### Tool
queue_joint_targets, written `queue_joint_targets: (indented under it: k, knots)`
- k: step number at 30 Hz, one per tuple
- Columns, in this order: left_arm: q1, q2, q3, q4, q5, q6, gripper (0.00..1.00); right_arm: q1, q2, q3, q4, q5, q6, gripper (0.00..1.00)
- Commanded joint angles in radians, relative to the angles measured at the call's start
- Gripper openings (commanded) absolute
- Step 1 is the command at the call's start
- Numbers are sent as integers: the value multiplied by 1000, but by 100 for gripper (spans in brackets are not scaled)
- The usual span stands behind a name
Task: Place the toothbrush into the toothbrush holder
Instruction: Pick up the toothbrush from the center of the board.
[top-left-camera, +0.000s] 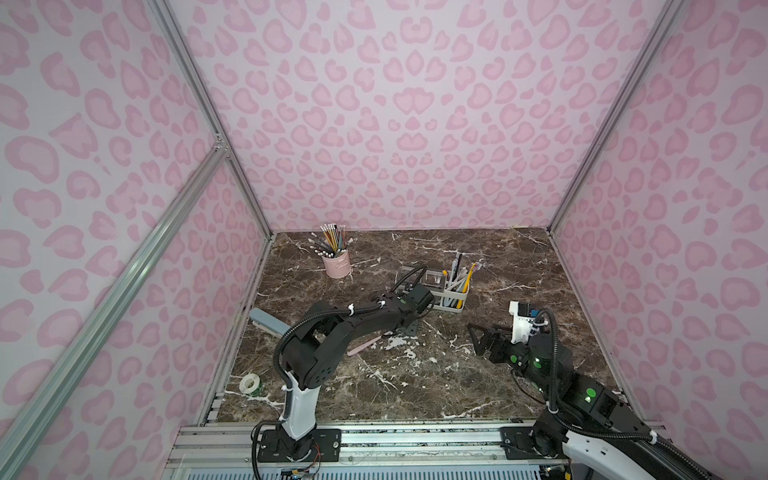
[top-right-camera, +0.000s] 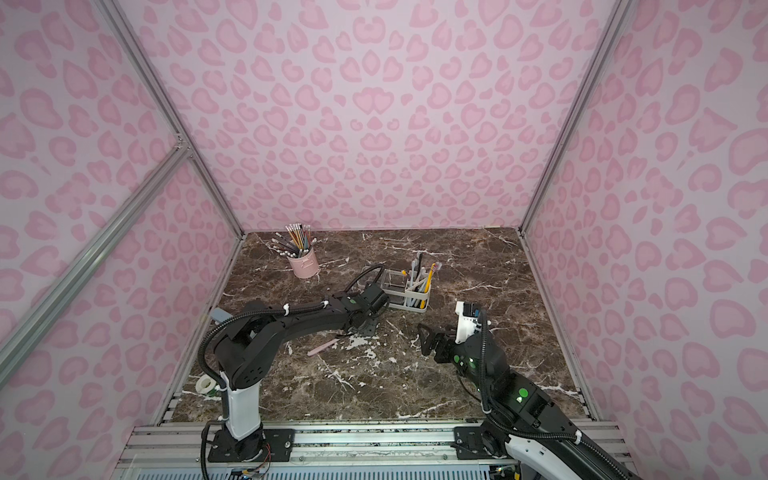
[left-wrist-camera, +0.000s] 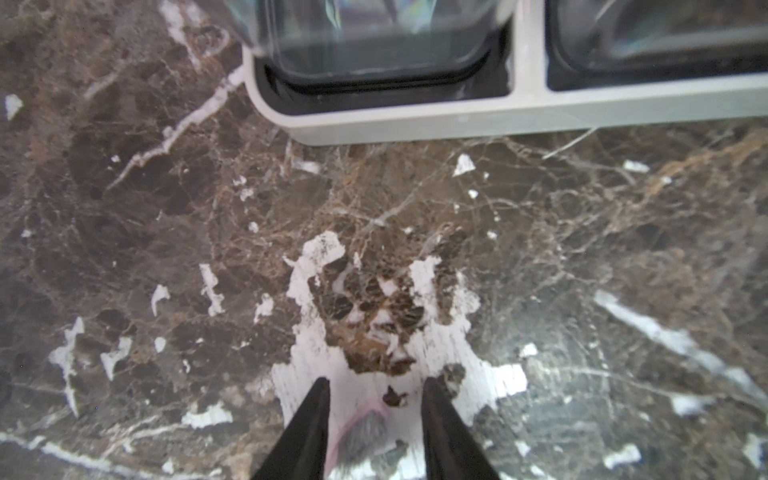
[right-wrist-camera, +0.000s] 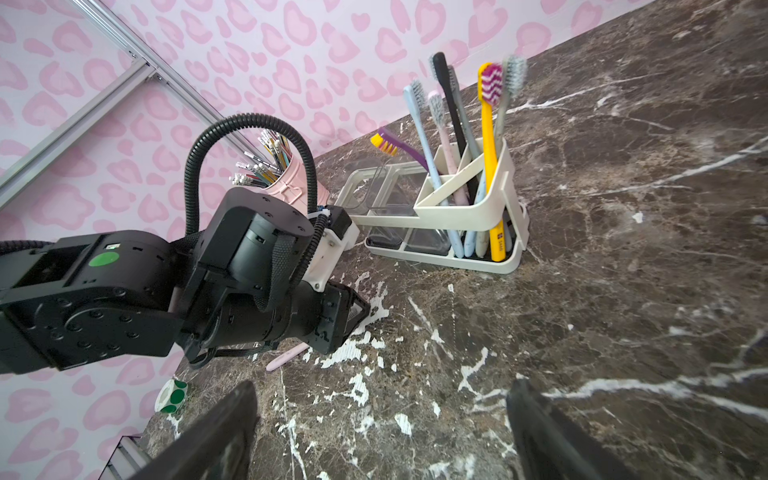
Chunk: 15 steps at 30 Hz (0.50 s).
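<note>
On the worktop (top-left-camera: 415, 386), near its centre, the pink toothbrush (top-left-camera: 365, 345) lies flat with its handle toward 8 o'clock. Its bristle head sits between the fingers (left-wrist-camera: 307, 428) of the left gripper (left-wrist-camera: 376, 386), which straddle it with a gap on each side and are not yet clamped. The low approach suits a pinch near the head. The toothbrush holder (top-left-camera: 451, 297) stands nearby at 1 o'clock, its slotted end already holding brushes. The right gripper (right-wrist-camera: 382, 436) hovers at 3 o'clock, spread wide and empty, probably to stay clear.

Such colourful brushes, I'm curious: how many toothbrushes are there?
8: seven sit in the toothbrush holder, perhaps hiding more; one pink toothbrush lies on the table at the left gripper.
</note>
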Motion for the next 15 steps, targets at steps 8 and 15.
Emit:
queue_joint_targets:
  k: [8, 15]
  knots:
    - [3, 33, -23, -76, 17, 14, 38, 0, -2, 24, 2, -2, 3, 95]
    - [20, 2, -64, -119, 23, 44, 39, 1, -32, 24, -18, 7, 8, 96]
